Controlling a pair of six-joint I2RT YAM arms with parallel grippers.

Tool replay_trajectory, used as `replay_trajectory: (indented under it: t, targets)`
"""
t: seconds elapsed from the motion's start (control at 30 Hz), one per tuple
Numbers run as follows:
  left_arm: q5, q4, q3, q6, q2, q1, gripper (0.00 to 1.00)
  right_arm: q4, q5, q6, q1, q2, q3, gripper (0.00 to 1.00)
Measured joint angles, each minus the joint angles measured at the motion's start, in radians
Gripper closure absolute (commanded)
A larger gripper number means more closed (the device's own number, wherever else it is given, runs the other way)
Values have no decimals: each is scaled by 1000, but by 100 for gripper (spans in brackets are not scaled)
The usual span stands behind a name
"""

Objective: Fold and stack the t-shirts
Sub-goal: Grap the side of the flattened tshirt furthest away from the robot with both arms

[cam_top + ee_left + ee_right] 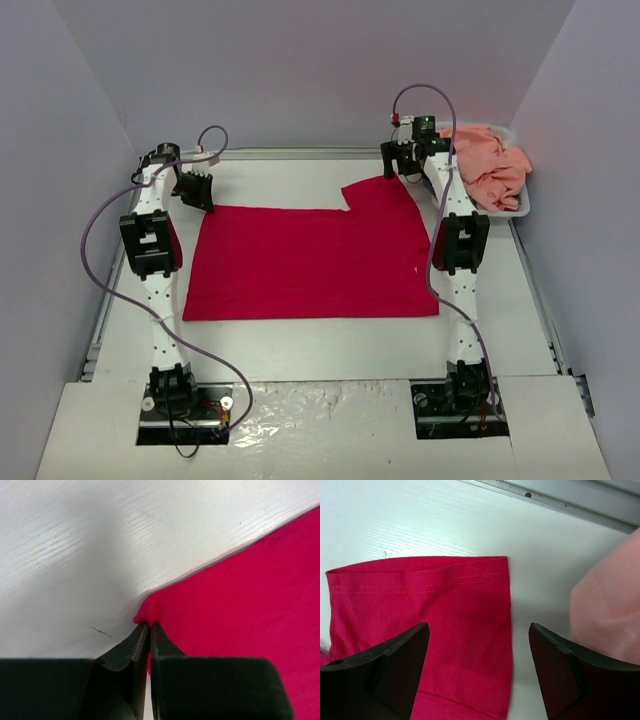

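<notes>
Two left fingers [126, 650] pinch crimson t-shirt [240, 625] corner

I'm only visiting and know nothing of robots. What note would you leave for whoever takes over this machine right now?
Left pincer: shut on the far left corner of the crimson-red cloth t-shirt.
Right pincer: open, above that shirt's sleeve, holding nothing.
Red shirt lies flat on the white table; a crumpled peach-pink t-shirt sits in the white plastic basket, far right.
Done: red shirt folded in half lengthwise.
To do: finish folding it, fold the peach one, stack both.
</notes>
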Motion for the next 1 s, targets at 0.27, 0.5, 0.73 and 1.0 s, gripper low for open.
replay_trajectory:
  t: [0.27,0.5,0.73,1.0]
  targets:
    - [-2,1,0,-1,0,0,98,13,-25,39,0,51,31,18]
    - [-3,1,0,-1,0,0,98,55,-42,68,-2,67,38,8]
    - [-3,1,0,-1,0,0,98,104,-73,104,-11,80,42,2]
    - [-7,1,0,-1,0,-5,98,142,-153,170,-32,129,60,1]
